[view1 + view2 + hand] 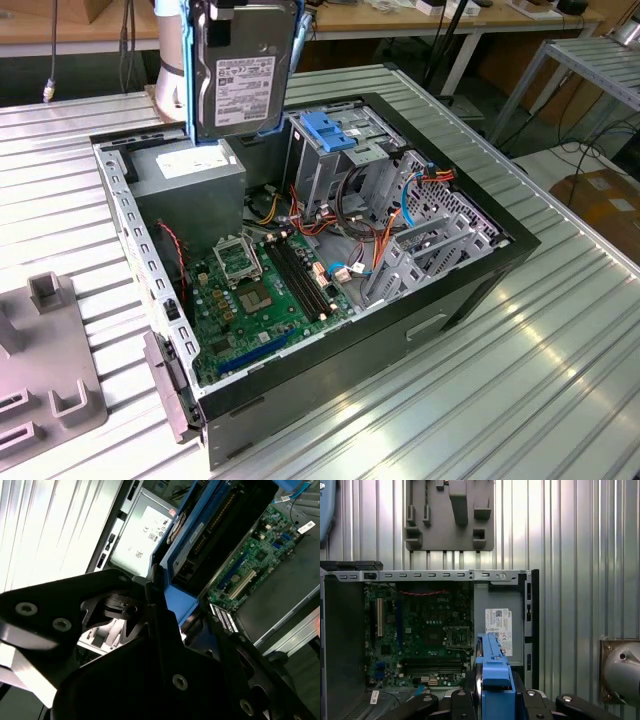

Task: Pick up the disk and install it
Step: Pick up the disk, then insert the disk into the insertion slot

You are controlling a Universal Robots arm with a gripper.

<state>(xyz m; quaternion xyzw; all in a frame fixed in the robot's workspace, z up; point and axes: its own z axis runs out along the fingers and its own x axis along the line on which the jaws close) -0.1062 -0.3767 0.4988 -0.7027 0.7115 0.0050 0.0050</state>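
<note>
Disk (245, 75) hangs upright, long axis vertical, its blue rail pinched between the fingers (157, 600), above the open computer case (480, 270); the drive cage (330, 160) lies toward the exterior view's right.

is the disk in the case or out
Out: the disk hangs upright above the open computer case, gripped by the tool.

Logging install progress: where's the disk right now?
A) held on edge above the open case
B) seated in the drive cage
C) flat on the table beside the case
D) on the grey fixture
A: the disk hangs on edge in the gripper, above the power supply of the open computer case, not yet in the drive cage.
</note>
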